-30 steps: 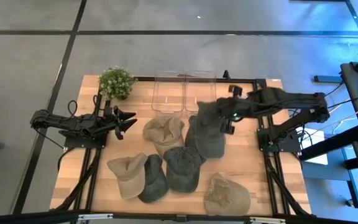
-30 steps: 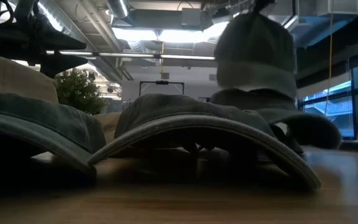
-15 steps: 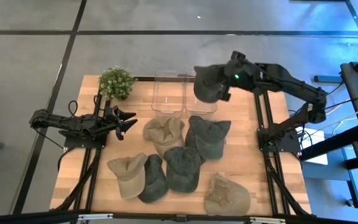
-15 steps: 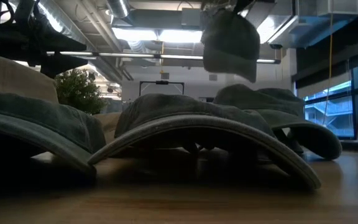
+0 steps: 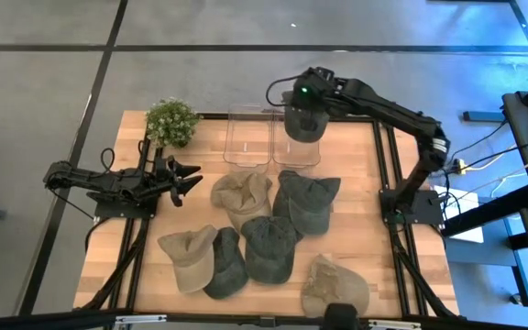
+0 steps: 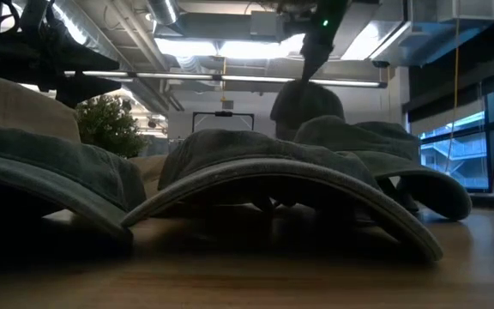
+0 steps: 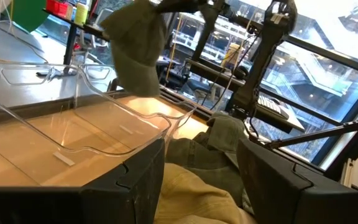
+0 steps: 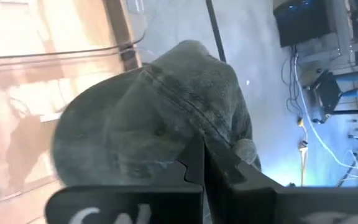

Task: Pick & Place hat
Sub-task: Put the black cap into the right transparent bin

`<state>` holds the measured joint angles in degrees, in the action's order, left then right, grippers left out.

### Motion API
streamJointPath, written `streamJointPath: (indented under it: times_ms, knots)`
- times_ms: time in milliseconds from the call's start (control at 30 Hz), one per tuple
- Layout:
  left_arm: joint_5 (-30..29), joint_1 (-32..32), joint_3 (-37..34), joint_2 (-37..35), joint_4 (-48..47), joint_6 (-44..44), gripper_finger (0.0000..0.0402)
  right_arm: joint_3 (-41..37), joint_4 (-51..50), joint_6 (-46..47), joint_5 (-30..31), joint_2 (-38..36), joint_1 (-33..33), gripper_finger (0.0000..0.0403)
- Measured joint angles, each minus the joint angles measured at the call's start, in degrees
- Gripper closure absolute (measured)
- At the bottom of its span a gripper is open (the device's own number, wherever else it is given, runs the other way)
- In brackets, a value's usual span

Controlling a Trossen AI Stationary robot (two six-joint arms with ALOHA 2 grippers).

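Note:
My right gripper (image 5: 304, 95) is shut on a dark grey hat (image 5: 305, 121) and holds it over the right one of two clear bins (image 5: 296, 158) at the table's far edge. The hat shows above the other hats in the low view (image 6: 307, 101), beyond the bins in the left wrist view (image 7: 135, 46), and fills the right wrist view (image 8: 148, 118). My left gripper (image 5: 191, 177) waits open at the table's left side, level and pointing right; its fingers frame a tan hat in the left wrist view (image 7: 201, 186). My right gripper pinches the hat's crown cloth (image 8: 188, 134) between its two shut fingers (image 8: 194, 168), coming from above and pointing down. The hat hangs below the fingers, lifted clear of the table, over the right bin. How many layers are in the pinch I cannot tell.
Several hats lie in the table's middle and near part: a tan one (image 5: 241, 194), dark ones (image 5: 305, 202) (image 5: 269, 246) (image 5: 227, 264), tan ones (image 5: 189, 257) (image 5: 335, 286). The left clear bin (image 5: 248, 137) stands beside the right one. A potted plant (image 5: 170, 121) sits at the far left corner.
My right gripper has carried the hat from above the hats in the table's middle toward the far edge, then somewhat left, to a spot over the right bin. The hat has stayed hanging below the shut fingers throughout.

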<state>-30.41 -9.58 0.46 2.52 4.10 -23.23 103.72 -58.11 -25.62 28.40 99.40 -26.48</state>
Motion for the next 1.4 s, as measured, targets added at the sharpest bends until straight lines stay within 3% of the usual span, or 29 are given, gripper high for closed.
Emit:
streamJointPath:
  times_ms: [400,900,1233,1400]
  knots:
    - [0.00,0.00,-0.01,0.00,0.00,0.01,0.0205,0.00,3.59,-0.14,-3.02,5.87,-2.36,0.0403]
    - [0.00,0.00,0.01,0.00,0.00,0.42,0.0205,0.02,8.47,-0.51,-2.42,6.06,-2.29,0.0403]
    - [-0.07,0.00,0.00,0.00,0.00,0.42,0.0205,9.37,1.47,-1.49,-0.42,5.50,0.12,0.0403]
    - [-0.11,-0.02,0.00,0.00,0.00,0.44,0.0205,10.17,0.79,-3.13,0.86,5.52,0.60,0.0403]
